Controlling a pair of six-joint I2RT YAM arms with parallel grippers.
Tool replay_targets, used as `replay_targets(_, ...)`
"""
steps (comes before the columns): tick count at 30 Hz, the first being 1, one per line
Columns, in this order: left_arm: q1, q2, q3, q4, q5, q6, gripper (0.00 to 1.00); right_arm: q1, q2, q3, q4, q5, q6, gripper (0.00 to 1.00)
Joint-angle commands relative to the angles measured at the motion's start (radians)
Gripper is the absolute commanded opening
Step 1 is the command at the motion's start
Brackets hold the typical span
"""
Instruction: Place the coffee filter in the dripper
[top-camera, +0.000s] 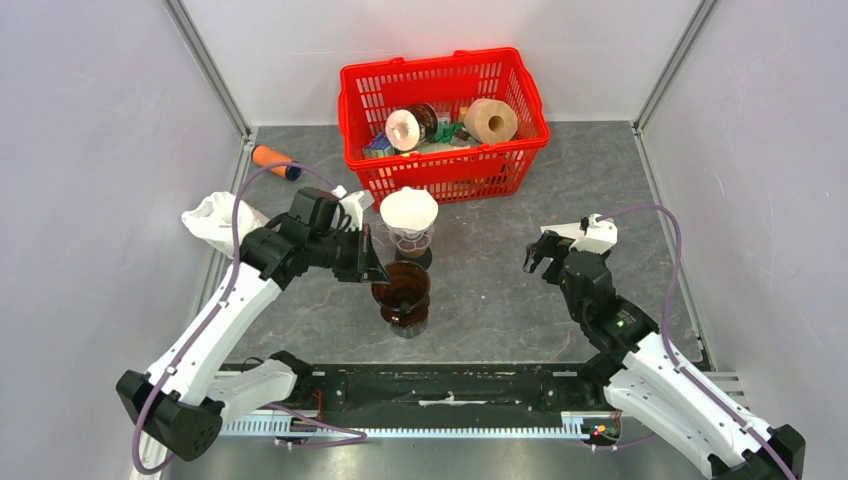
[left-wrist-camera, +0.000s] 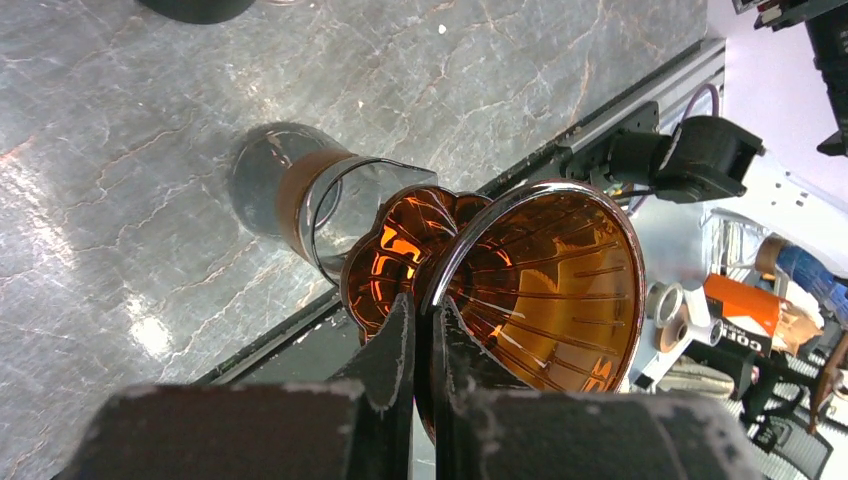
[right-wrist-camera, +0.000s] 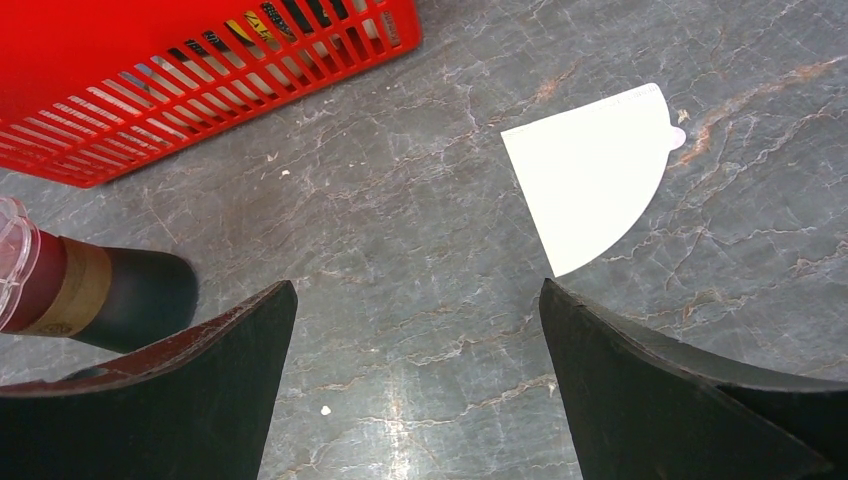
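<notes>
**Two hands, one flat filter: my right is the nearer**

My left gripper (left-wrist-camera: 422, 305) is pinched narrow on the rim of the amber dripper (left-wrist-camera: 545, 290), one finger inside the cone and one outside. The dripper sits on a glass carafe (left-wrist-camera: 330, 205) between my two arms, its mouth empty.

My right gripper (right-wrist-camera: 415, 290) hangs above the grey table (right-wrist-camera: 420, 200) with its jaws spread wide, holding nothing. The coffee filter (right-wrist-camera: 595, 190) lies flat on the table just ahead of it and off towards my right finger. It is a folded white fan. Its pointed tip lies at the far left, and its curved edge faces right and back towards my right finger, one corner close to the fingertip, so its long axis runs from left to right and slightly back towards me. From above I can see only part of it, beside my right gripper.

A red basket (right-wrist-camera: 150, 110) stands beyond, well apart from the filter. A second dripper (top-camera: 409, 212), already lined with white paper, stands near the basket.

I judge the pickup belongs to my right hand, since my left is busy steadying the dripper. The paper lies flush on the table, so catching an edge may be awkward. The dripper then lies to my left.
</notes>
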Motion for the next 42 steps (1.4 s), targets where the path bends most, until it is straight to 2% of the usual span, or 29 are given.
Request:
replay_targets(1, -0.016, 0.032, 0.017, 0.05, 0.065, 0.059, 0.02, -0.001, 0.005, 0.003, 0.032, 0.01, -0.018, 0.99)
replay_targets(13, -0.049, 0.092, 0.054, 0.019, -0.071, 0.129, 0.02, -0.001, -0.009, -0.004, 0.03, 0.013, -0.019, 0.99)
replay_targets(18, -0.05, 0.094, 0.029, 0.045, -0.058, 0.131, 0.03, -0.001, -0.009, -0.004, 0.03, 0.015, -0.021, 0.99)
replay_targets(24, -0.052, 0.12, 0.026, 0.049, -0.054, 0.142, 0.08, -0.001, -0.012, -0.006, 0.03, 0.016, -0.024, 0.99)
replay_targets(26, -0.053, 0.118, 0.03, 0.05, -0.051, 0.147, 0.13, -0.001, -0.013, -0.008, 0.032, 0.018, -0.024, 0.99)
replay_targets(29, -0.054, 0.1, 0.035, 0.05, -0.045, 0.152, 0.28, -0.001, -0.011, -0.007, 0.032, 0.023, -0.025, 0.99)
replay_targets(32, -0.054, 0.083, 0.036, 0.05, -0.033, 0.157, 0.4, -0.001, -0.005, -0.007, 0.034, 0.022, -0.025, 0.99)
replay_targets(39, -0.055, 0.067, 0.048, 0.027, -0.035, 0.164, 0.57, -0.002, 0.001, -0.005, 0.035, 0.02, -0.025, 0.99)
replay_targets(42, -0.055, 0.045, 0.063, 0.021, -0.027, 0.164, 0.72, -0.002, -0.003, -0.005, 0.035, 0.018, -0.025, 0.99)
